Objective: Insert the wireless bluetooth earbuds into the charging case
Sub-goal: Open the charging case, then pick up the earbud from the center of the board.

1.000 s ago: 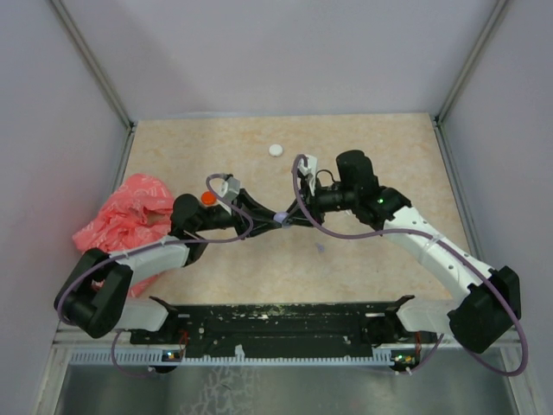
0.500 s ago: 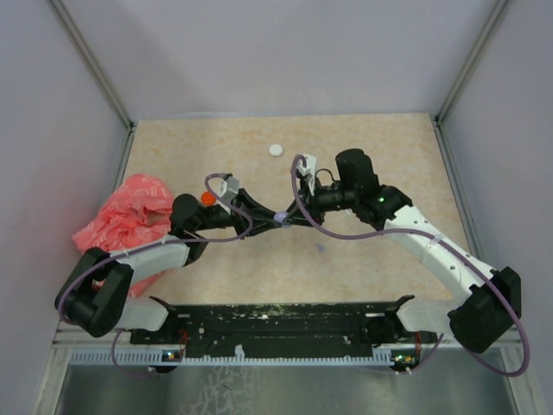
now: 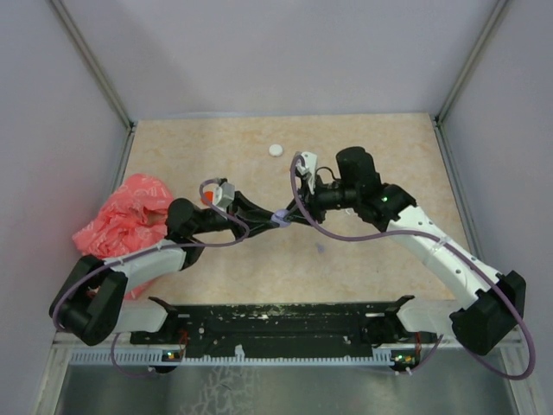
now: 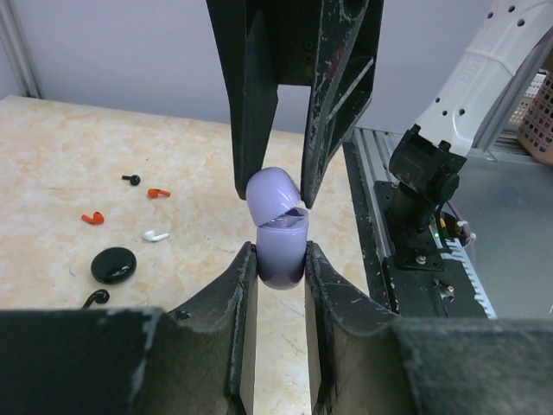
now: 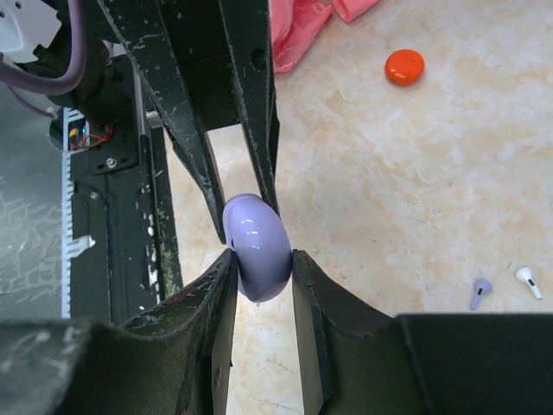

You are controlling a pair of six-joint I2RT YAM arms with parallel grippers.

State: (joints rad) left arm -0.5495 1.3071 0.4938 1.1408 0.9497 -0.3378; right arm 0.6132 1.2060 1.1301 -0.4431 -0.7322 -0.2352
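Between left claw (image 4: 278, 259), right claw (image 5: 262, 259): case (image 4: 278, 238)

Laboratory robot test cell, plain grey panel walls (image 3: 276, 52) framed by metal posts (image 3: 93, 65), beige stone-patterned table (image 3: 371, 272), two arms (image 3: 432, 246) bolted to a black rail (image 3: 276, 322) at the near edge, lilac cables (image 3: 346, 235) and bare wiring (image 5: 82, 134) exposed.

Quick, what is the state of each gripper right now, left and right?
Left gripper: closed on the lilac charging case, on its lower half.
Right gripper: opening around the same case, at its lid, which stands slightly ajar.
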